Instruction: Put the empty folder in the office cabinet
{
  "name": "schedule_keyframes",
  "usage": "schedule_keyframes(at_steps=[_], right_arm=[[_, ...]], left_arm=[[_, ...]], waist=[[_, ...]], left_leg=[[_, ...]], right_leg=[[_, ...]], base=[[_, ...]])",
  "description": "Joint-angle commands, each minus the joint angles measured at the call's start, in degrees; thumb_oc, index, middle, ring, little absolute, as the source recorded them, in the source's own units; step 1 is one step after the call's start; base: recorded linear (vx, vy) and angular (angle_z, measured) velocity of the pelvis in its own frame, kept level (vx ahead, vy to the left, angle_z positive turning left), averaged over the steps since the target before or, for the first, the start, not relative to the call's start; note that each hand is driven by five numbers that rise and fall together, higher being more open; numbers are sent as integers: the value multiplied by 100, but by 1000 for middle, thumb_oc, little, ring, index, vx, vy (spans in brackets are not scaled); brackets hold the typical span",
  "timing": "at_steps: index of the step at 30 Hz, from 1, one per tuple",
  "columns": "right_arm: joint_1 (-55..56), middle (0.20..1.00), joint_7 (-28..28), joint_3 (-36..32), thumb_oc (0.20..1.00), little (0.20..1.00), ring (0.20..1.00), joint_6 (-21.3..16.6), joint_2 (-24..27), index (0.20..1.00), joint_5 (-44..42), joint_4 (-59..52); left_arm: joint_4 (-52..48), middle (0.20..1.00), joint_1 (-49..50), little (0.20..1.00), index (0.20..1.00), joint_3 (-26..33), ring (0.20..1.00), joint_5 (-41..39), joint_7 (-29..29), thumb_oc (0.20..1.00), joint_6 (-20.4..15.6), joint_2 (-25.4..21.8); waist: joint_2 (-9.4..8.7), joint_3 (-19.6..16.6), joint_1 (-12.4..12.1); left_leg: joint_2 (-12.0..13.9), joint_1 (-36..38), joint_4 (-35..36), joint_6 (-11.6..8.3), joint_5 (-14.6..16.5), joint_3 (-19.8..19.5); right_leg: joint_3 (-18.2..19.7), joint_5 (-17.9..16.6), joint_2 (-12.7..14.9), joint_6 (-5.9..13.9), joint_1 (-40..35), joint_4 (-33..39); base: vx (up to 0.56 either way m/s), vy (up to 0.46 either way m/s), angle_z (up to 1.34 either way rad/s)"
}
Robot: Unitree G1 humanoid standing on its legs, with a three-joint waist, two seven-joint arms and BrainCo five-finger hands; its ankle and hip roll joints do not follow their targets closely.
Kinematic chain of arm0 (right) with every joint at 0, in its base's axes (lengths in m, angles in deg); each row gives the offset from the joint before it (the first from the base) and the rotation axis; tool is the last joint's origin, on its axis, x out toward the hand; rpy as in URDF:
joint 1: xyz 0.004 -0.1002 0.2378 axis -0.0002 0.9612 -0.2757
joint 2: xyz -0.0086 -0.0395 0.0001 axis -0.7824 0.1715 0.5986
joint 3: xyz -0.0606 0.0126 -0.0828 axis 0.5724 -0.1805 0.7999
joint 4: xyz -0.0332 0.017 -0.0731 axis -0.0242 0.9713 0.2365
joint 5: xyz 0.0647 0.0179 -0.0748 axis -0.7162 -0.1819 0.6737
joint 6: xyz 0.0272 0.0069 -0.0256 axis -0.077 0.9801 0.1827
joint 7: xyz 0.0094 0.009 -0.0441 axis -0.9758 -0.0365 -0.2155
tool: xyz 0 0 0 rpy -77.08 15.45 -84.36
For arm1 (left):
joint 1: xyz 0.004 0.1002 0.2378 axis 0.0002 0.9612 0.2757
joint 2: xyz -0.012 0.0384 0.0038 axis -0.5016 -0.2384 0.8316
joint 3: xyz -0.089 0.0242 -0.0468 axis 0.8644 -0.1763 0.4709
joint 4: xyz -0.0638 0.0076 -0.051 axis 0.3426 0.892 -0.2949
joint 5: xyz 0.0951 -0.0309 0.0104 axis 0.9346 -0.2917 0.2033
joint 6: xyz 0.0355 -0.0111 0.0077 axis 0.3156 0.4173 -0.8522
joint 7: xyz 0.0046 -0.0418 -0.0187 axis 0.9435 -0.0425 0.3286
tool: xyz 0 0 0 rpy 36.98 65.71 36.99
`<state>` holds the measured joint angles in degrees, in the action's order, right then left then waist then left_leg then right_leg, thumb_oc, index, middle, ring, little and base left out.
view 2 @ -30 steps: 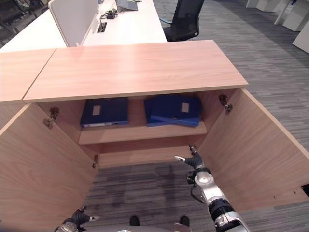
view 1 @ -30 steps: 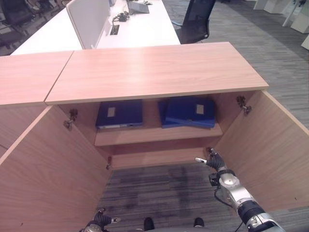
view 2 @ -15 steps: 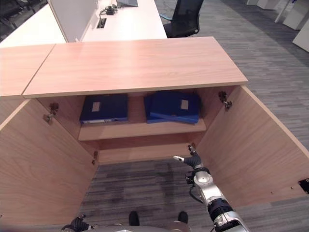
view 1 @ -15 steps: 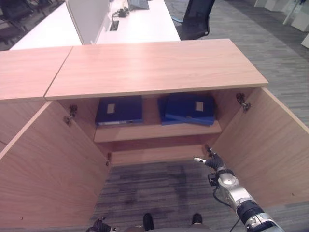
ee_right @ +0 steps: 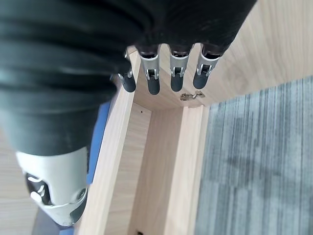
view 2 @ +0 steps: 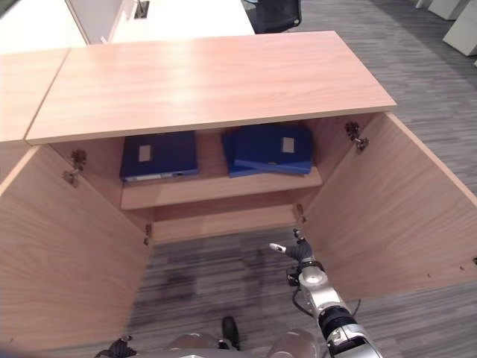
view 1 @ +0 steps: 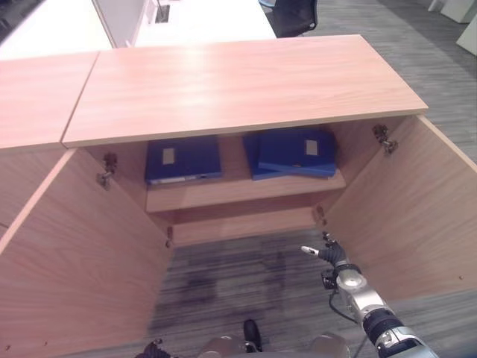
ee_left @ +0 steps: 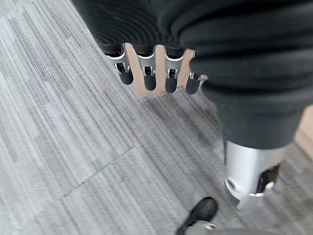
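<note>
The wooden office cabinet (view 1: 238, 82) stands with both doors swung wide. On its shelf (view 1: 238, 192) lie blue folders: one flat at the left (view 1: 183, 159), and a stack of two at the right (view 1: 294, 152), the top one slightly askew. My right hand (view 1: 332, 256) hovers low in front of the cabinet beside the right door (view 1: 402, 216), open, fingers (ee_right: 166, 73) straight and holding nothing. My left hand (ee_left: 148, 73) hangs low over the carpet, open and holding nothing. An edge of a blue folder (ee_right: 100, 132) shows past the right hand.
The left door (view 1: 74, 261) stands open towards me, so the two doors wall in a patch of grey carpet (view 1: 238, 276). A second cabinet top (view 1: 37, 97) adjoins on the left. Behind are a white desk (view 1: 201, 15) and a black office chair (view 1: 292, 15).
The camera has shifted, so the cabinet sits a little differently in the picture. My left hand has sunk to the bottom edge. My right hand stays by the right door.
</note>
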<state>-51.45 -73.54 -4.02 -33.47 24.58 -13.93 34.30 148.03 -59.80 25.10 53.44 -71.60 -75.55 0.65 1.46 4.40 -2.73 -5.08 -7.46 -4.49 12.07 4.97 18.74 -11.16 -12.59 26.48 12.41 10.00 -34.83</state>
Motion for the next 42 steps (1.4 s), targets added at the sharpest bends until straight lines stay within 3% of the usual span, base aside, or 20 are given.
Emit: schedule_keyframes(at_steps=[1,3,4,8,10,13,17,19,23,28,32,39,42], right_arm=[[-370,1000,96,-38,1000,1000,1000,-208,94,1000,14,-274],[-426,1000,95,21,1000,1000,1000,-215,90,1000,23,-328],[-458,1000,96,51,1000,1000,1000,-211,80,1000,18,-311],[-603,1000,68,201,1000,1000,1000,-246,30,1000,-5,-118],[-568,1000,63,208,1000,1000,1000,-245,67,1000,6,-168],[-543,1000,75,214,1000,1000,1000,-260,77,1000,3,-173],[-519,1000,82,249,1000,1000,1000,-280,118,1000,-6,-268],[-487,1000,82,262,1000,1000,1000,-274,144,1000,-2,-343],[-392,1000,63,216,1000,1000,1000,-257,201,1000,36,-481],[-208,1000,42,38,1000,1000,1000,-249,280,1000,89,-578],[-59,1000,23,-38,1000,1000,1000,-205,274,1000,151,-542],[2,1000,36,-92,1000,1000,1000,-202,292,1000,149,-406],[79,1000,18,-114,1000,1000,1000,-226,306,1000,145,-503]], left_arm=[[-27,1000,-116,1000,1000,306,1000,7,72,1000,-13,-25],[-54,1000,-125,1000,1000,322,1000,-29,92,1000,-27,-66],[-70,1000,-145,1000,1000,338,1000,-59,104,1000,-27,-85],[-110,1000,-155,1000,1000,405,1000,-236,147,1000,-15,-51],[-105,1000,-127,1000,1000,406,1000,-259,145,1000,-6,-6],[-96,1000,-134,1000,1000,364,1000,-258,148,1000,-20,25],[-104,1000,-199,1000,1000,294,1000,-313,157,1000,-41,46],[-99,1000,-245,1000,1000,274,1000,-327,162,1000,-45,60],[-69,1000,-298,1000,1000,264,1000,-289,163,1000,-55,110],[-35,1000,-371,1000,1000,323,1000,-219,220,1000,-96,152],[1,1000,-361,1000,1000,348,1000,-113,220,1000,-68,198],[48,1000,-223,1000,1000,317,1000,-23,143,1000,-58,326],[26,1000,-234,1000,1000,319,1000,-30,173,1000,-61,321]], waist=[[32,77,9],[-85,64,-50],[-99,56,-67],[-131,19,-190],[-181,24,-193],[-238,34,-200],[-379,65,-195],[-371,68,-187],[-209,121,-105],[-91,441,183],[-189,437,215],[-254,283,161],[-218,328,212]], left_leg=[[416,244,949,-782,-186,-637],[391,98,949,-795,-202,-512],[407,51,949,-787,-203,-471],[365,-103,949,-691,-210,-249],[292,-83,949,-673,-229,-237],[234,-63,949,-677,-247,-217],[178,-41,949,-776,-310,-197],[230,23,949,-852,-314,-223],[395,180,949,-947,-384,-259],[442,548,949,-978,-350,-529],[340,735,949,-991,-299,-615],[259,805,949,-1002,-245,-668],[271,864,949,-979,-251,-751]], right_leg=[[-127,-690,128,101,-745,738],[-391,-997,59,204,-1006,1132],[-422,-983,15,209,-1020,1109],[-446,-618,-458,182,-1063,201],[-368,-526,-761,155,-1066,-17],[-376,-480,-939,141,-1147,115],[-425,293,-1276,-62,-1231,1023],[-446,1050,-1455,-289,-1121,1437],[-530,1498,-1668,-494,-697,2087],[-360,887,-1552,-414,134,2592],[-268,620,-1583,-358,-115,3124],[-335,605,-1627,-339,-511,3426],[-217,742,-1643,-367,-483,3050]], base=[[11,-58,-22],[-38,-70,-36],[-63,-23,-57],[-30,76,-58],[16,40,-20],[7,-17,-46],[3,-65,26],[-4,-64,-12],[-7,-54,0],[30,-46,39],[70,-43,27],[45,-36,19],[9,-27,-1]])
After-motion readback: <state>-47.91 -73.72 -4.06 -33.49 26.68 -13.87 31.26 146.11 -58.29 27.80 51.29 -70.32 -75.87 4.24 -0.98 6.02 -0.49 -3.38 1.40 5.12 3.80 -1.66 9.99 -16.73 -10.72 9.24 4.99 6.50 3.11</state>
